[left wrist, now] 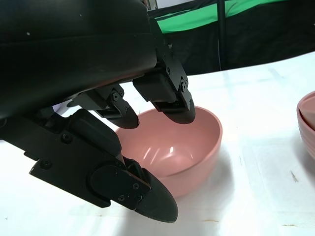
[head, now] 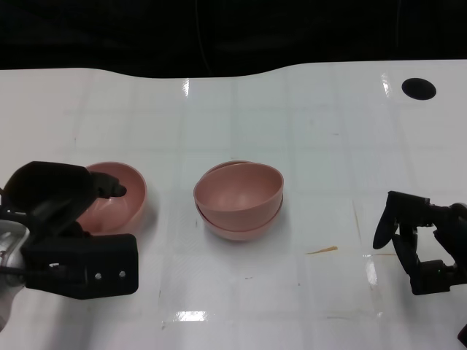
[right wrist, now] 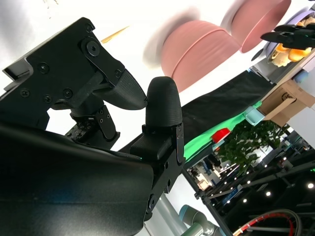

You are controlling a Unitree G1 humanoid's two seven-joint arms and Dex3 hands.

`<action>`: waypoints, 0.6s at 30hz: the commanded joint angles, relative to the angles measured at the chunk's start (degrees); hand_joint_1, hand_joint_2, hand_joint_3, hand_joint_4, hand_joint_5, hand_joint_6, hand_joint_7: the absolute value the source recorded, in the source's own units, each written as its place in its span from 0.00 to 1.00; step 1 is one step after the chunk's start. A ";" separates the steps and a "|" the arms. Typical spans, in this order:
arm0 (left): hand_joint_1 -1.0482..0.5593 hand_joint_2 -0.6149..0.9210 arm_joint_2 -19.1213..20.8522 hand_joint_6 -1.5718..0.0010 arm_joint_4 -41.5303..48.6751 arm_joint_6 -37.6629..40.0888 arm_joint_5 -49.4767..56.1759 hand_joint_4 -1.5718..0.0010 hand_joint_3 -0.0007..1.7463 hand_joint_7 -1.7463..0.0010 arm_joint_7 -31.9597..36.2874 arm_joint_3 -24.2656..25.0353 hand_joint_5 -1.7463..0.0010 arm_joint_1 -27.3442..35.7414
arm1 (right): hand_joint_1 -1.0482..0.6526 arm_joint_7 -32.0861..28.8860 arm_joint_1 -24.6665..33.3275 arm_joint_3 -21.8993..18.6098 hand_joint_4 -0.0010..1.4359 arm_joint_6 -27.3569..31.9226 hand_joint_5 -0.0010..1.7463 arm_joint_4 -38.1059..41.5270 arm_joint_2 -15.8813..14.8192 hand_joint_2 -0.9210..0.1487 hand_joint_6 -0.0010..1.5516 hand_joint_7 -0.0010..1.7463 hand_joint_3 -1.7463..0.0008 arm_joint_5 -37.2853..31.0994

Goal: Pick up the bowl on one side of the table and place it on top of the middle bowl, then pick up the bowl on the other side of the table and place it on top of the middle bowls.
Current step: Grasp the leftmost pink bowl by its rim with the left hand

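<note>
A glossy white table (head: 306,146) is seen, with 2 pink round bowls stacked (head: 238,199) at its middle. A single pink round bowl (head: 120,200) is set well to their left, and the black left hand (head: 62,211) is placed over its near rim, fingers apart. The black right hand (head: 419,240) is held shut, apart from the stack, near a small orange streak (head: 322,250). A black round hole (head: 419,88) is seen far right.

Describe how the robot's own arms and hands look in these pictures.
Each robot hand is matte black: the left robot hand shows a rounded shell, blocky segments and small screws; the right robot hand shows angular black links. Rounded fingertips have a fine ribbed texture. A sliver of silver forearm shows at the left edge.
</note>
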 commanded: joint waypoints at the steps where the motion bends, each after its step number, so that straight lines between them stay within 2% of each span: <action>1: 0.17 0.89 0.02 0.52 2.09 -0.20 -1.11 0.52 0.00 1.00 0.55 -0.61 1.00 -1.33 | 0.62 -0.16 -0.03 -0.12 0.61 0.37 1.00 -0.40 -0.80 0.49 0.43 0.97 0.13 -0.13; 12: 0.21 0.88 -1.66 0.53 12.52 -4.99 -3.89 0.54 0.00 1.00 2.83 -2.46 1.00 -5.77 | 0.61 -1.07 -0.16 0.11 0.62 0.28 1.00 -0.32 -0.54 0.49 0.43 0.96 0.13 -1.49; 18: 0.22 0.87 -2.65 0.50 18.92 -7.76 -3.95 0.50 0.00 0.99 6.69 -3.90 0.99 -7.94 | 0.61 -1.21 -0.31 0.25 0.62 -0.26 1.00 0.00 -0.52 0.48 0.44 0.96 0.14 -1.57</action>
